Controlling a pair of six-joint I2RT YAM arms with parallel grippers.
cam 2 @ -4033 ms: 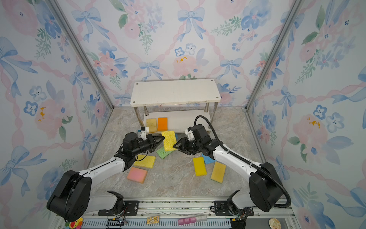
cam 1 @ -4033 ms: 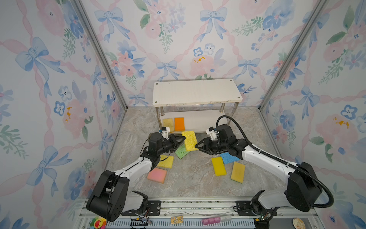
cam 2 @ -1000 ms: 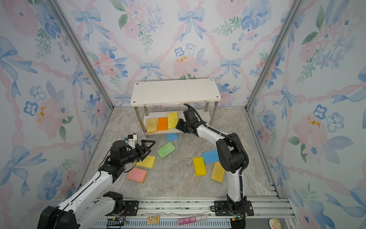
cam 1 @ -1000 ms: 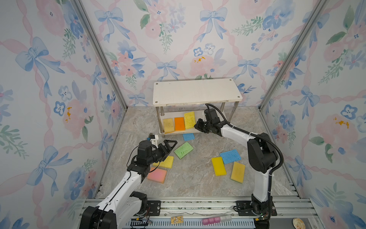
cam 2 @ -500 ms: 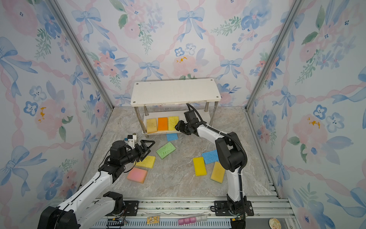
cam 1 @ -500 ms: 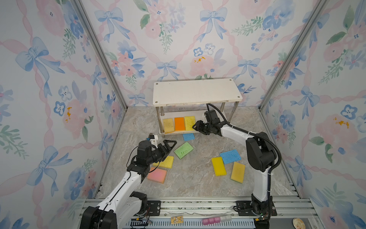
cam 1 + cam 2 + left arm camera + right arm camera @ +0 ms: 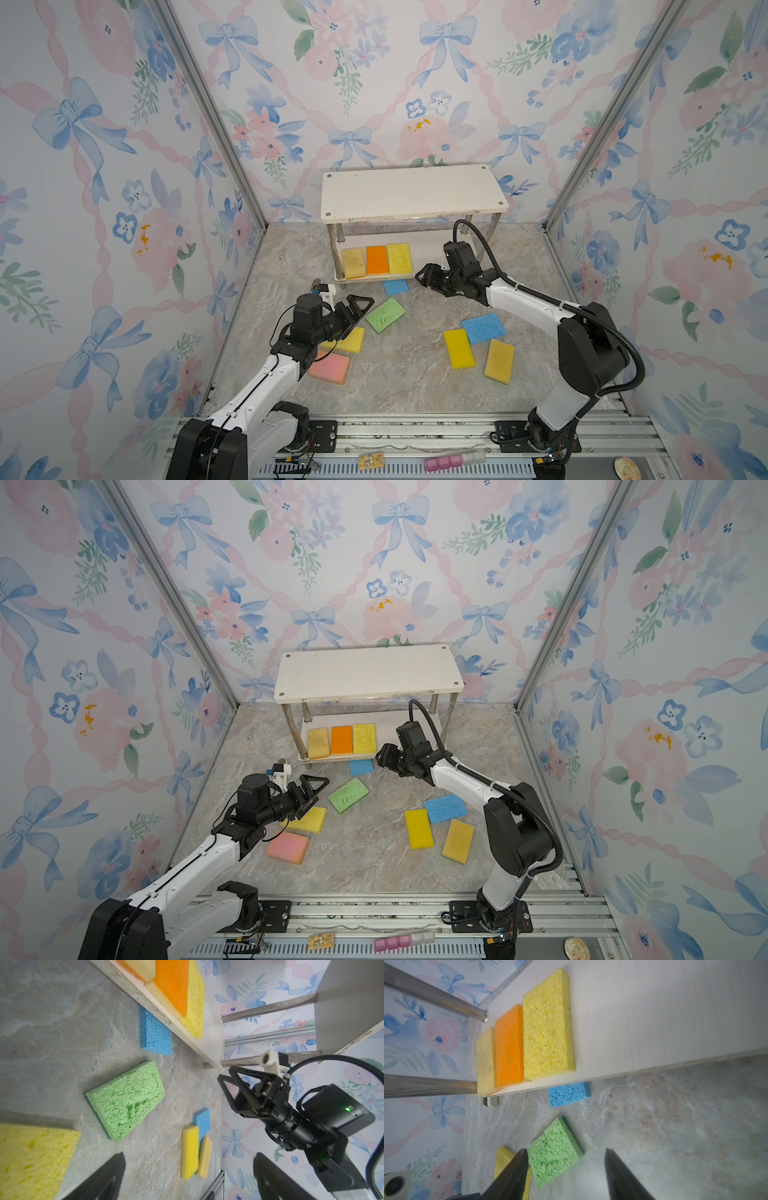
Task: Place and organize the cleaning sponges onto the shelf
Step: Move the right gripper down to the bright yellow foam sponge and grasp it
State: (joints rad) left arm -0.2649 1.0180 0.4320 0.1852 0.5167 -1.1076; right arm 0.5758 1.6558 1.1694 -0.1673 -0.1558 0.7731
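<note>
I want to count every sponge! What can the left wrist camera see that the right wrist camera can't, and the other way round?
Only the left wrist view: the far blue sponge, far yellow sponge and far tan-yellow sponge lying together, plus the right arm's camera. Only the right wrist view: the left arm's camera. Both: the green sponge, the small blue sponge beside the shelf, and the orange sponge on its lower board.
</note>
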